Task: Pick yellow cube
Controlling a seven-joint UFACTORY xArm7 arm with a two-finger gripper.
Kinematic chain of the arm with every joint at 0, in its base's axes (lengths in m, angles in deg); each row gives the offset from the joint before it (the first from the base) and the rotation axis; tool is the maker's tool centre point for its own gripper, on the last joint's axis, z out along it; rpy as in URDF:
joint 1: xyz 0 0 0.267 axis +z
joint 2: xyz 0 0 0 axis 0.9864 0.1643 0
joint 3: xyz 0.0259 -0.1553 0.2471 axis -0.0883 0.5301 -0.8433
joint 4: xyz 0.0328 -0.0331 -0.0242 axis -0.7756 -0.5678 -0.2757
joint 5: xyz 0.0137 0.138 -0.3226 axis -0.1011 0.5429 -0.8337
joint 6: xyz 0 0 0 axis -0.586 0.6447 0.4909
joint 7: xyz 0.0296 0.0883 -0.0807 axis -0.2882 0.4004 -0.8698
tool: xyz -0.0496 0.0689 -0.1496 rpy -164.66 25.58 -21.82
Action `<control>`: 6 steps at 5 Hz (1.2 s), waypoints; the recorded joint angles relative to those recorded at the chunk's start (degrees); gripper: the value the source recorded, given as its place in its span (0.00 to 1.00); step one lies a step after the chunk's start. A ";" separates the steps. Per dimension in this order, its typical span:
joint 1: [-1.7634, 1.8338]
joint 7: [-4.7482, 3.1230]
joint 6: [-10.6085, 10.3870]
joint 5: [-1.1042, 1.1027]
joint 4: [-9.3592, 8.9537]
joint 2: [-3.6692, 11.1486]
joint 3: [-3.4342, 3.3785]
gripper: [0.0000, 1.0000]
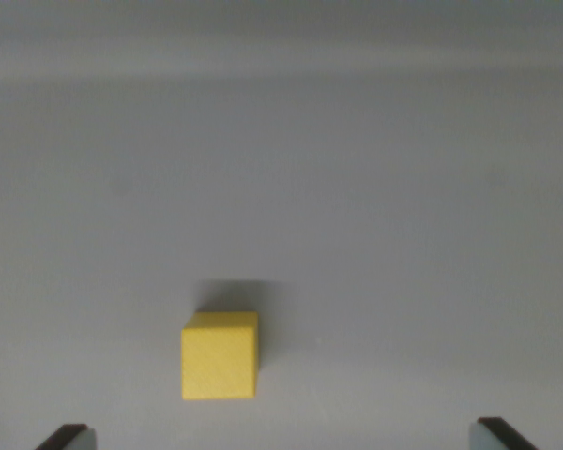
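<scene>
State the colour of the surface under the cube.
Plain pale grey surface beneath the yellow cube, seen in the wrist view.

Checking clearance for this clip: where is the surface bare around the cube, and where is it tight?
Bare grey surface lies above the yellow cube and to both its sides. Nothing is crowded; the only tight spot is the bottom edge, where the open gripper has fingertips at both corners, the cube nearer the left one.

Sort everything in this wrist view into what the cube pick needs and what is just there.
Needed for the pick:
- yellow cube, sitting alone on the surface
- gripper, fingertips showing at the bottom corners, spread wide, touching nothing

Just there:
- grey table surface, nothing else lying on it
</scene>
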 joint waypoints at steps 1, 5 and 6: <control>0.20 0.17 -2.50 -0.03 -1.75 0.80 -0.12 0.00; 0.62 0.54 -7.76 -0.09 -5.43 2.49 -0.38 0.00; 0.62 0.54 -7.76 -0.09 -5.43 2.49 -0.38 0.00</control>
